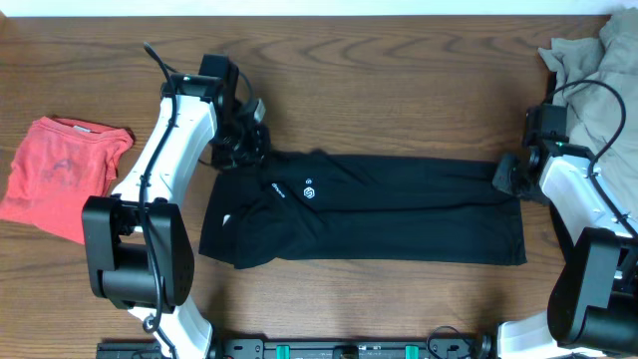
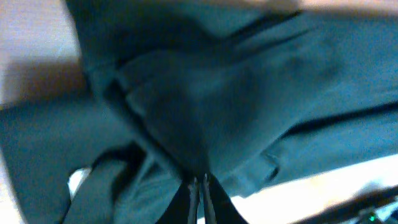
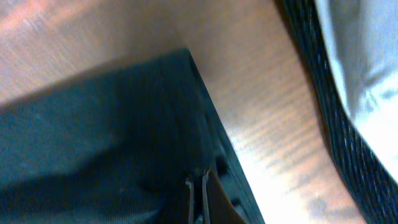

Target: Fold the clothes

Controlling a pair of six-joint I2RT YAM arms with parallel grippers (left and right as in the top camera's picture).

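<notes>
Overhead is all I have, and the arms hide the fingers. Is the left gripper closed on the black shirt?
Observer: Yes. In the left wrist view, the left gripper has its fingers pressed nearly together, with the black shirt pinched between them.
Operator: Flat grab or bunched?
Observer: Bunched. A raised ridge of cloth runs up to the fingertips.
Operator: Right side?
Observer: The right gripper is closed too, on the shirt's hem just inside its corner, with bare table beside it.
</notes>
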